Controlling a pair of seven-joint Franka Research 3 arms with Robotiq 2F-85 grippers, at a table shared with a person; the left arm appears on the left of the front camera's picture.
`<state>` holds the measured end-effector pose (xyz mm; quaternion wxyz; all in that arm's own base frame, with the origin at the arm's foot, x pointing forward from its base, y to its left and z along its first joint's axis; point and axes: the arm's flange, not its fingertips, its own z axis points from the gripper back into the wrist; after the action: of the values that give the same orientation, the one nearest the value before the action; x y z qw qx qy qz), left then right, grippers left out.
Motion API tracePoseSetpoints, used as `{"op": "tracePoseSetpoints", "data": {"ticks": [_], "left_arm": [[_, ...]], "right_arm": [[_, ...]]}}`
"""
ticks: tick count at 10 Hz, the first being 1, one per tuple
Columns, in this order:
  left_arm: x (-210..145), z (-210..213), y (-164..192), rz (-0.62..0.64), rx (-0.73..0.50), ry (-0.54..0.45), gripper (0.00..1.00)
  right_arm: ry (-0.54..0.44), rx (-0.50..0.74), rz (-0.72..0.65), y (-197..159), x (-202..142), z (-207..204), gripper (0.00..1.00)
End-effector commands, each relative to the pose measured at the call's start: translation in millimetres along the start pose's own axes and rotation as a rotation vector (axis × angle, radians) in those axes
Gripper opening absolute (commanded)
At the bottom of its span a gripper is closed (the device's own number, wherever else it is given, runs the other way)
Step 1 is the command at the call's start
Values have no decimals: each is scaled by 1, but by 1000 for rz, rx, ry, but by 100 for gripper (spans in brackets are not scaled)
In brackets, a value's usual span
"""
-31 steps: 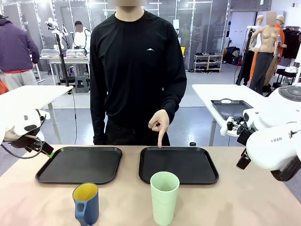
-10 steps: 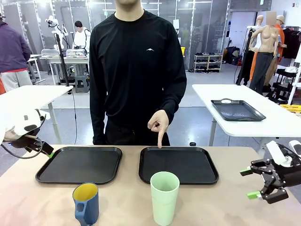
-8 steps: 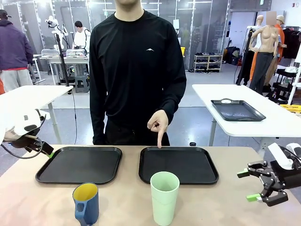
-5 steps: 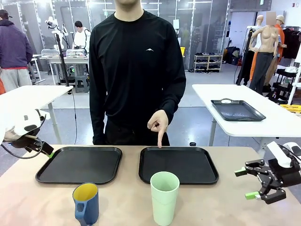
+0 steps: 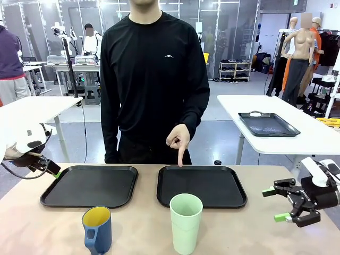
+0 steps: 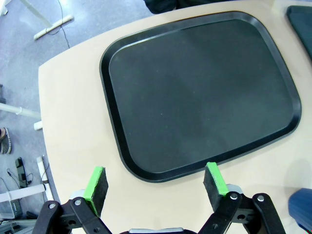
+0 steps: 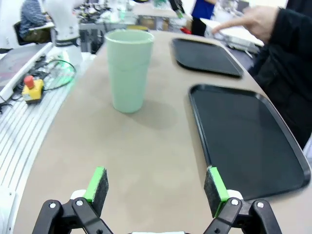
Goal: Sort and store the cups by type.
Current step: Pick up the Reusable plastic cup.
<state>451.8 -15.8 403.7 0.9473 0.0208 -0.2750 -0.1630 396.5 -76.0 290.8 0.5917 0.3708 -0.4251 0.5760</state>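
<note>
Left fingers (image 6: pixel 96 184), right fingers (image 7: pixel 99 184): wide, empty

Right gripper (image 5: pixel 273 204) is hovering low at the right, jaws gaping, empty; left gripper (image 6: pixel 155 180) is hanging at the left, jaws spread wide, empty.

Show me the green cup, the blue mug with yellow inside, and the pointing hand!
green cup (image 5: pixel 186 226), front view, middle of its side wall.
blue mug (image 5: pixel 104 234), front view, its blue outer wall beside the handle.
person's hand (image 5: pixel 179 139), front view, the knuckles above the pointing finger.
</note>
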Motion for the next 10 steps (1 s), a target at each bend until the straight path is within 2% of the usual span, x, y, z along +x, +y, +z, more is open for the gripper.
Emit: {"op": "tracePoseSetpoints", "data": {"ticks": [1, 5, 7, 10], "left_arm": [[0, 0, 2, -9, 4, 1, 100], [0, 0, 2, -9, 4, 1, 100], [0, 0, 2, -9, 4, 1, 100], [0, 0, 2, -9, 4, 1, 100]], "right_arm": [[-28, 37, 28, 4, 1, -3, 100], [-15, 18, 7, 1, 2, -4, 100], [-70, 99, 34, 5, 4, -49, 100], [-103, 151, 68, 12, 11, -108, 100]]}}
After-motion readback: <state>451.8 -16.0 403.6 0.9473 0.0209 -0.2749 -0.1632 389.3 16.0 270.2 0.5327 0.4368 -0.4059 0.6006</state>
